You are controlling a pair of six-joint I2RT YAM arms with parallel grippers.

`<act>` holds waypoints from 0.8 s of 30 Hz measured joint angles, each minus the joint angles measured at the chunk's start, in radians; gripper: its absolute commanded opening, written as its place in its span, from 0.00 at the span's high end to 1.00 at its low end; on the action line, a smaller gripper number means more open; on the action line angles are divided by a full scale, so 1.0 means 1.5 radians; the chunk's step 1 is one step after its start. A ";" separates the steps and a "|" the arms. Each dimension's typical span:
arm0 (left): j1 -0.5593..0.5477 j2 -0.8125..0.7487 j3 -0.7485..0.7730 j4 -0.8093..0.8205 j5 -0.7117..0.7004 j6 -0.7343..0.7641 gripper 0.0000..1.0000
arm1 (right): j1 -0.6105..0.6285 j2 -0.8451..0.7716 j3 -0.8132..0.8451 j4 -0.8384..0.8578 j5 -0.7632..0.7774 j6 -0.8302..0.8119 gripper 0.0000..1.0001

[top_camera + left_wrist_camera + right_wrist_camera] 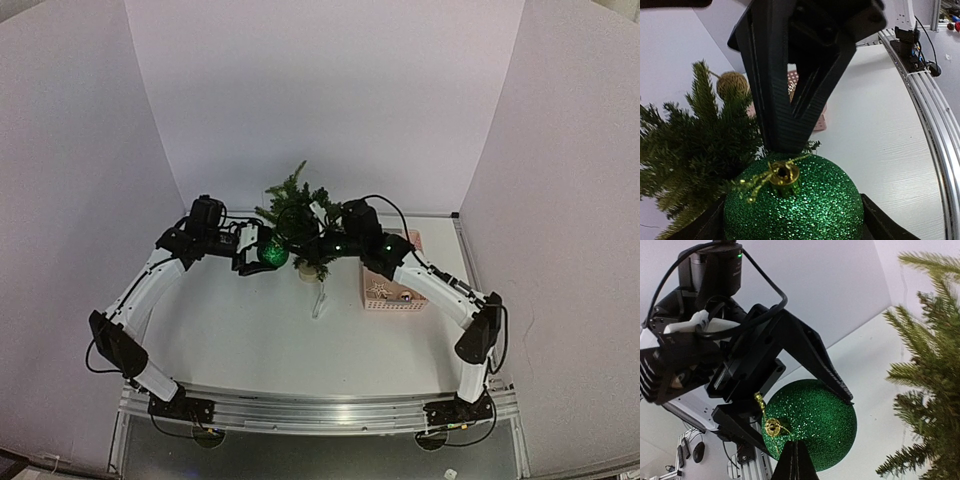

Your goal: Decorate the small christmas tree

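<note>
The small christmas tree (293, 203) stands at the back middle of the table, and its needles fill the left of the left wrist view (690, 150) and the right of the right wrist view (930, 390). My left gripper (262, 255) is shut on a green glitter ball (273, 253) just left of the tree, one finger on each side of it (795, 205). The ball's gold cap (783, 176) faces my right gripper (796, 446). That gripper is shut, its tips at the cap, pinching the gold thread (782, 429). A beige twine ball (732, 84) hangs in the branches.
A pink basket (392, 285) with small ornaments sits right of the tree, under my right arm. A thin pale strip (320, 300) lies on the table in front of the tree. White walls close in the back and both sides.
</note>
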 measured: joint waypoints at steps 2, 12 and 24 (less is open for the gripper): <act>-0.012 0.025 0.009 -0.004 -0.018 -0.036 0.58 | -0.003 -0.018 -0.024 -0.005 0.035 -0.003 1.00; -0.034 0.101 0.071 0.019 -0.070 -0.165 0.59 | -0.035 -0.046 -0.042 -0.011 0.132 -0.019 1.00; -0.049 0.147 0.135 0.030 -0.125 -0.228 0.59 | -0.046 -0.038 -0.017 -0.016 0.195 -0.039 1.00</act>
